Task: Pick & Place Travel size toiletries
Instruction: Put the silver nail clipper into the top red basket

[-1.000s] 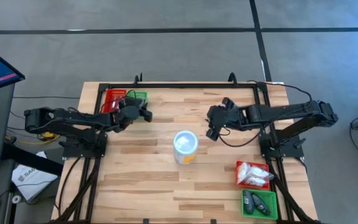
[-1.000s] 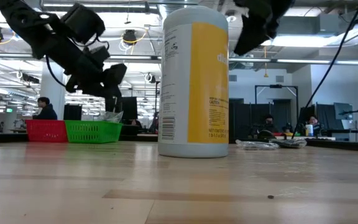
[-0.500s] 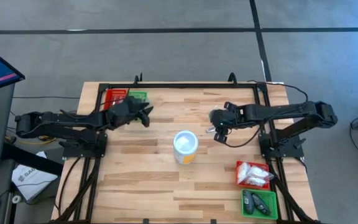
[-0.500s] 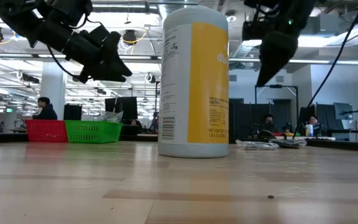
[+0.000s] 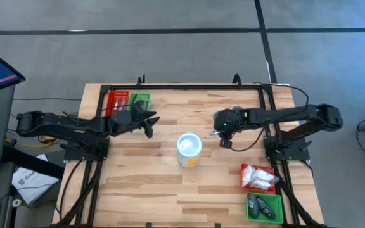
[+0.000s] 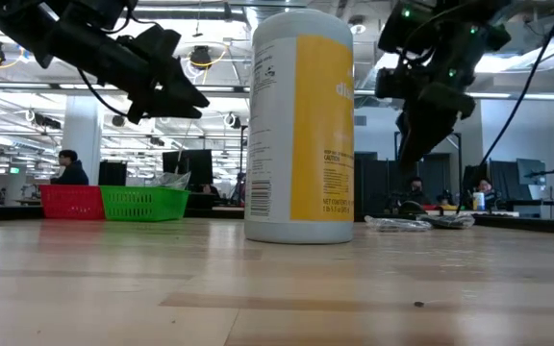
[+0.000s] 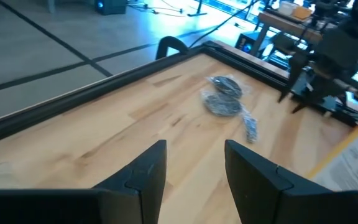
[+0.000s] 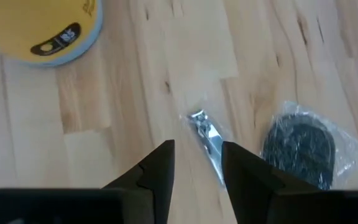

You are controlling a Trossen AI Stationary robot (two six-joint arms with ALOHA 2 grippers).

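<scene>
— Where is the tube found?
— The tube lies flat on the table, just beside the bagged dark disc and well apart from the cup. Its long axis runs aslant towards the right-hand finger of the right gripper, poised directly above.

— And the left gripper?
— The left gripper, fingers apart and empty, is held well across the cup. An open workshop is seen beyond.
</scene>
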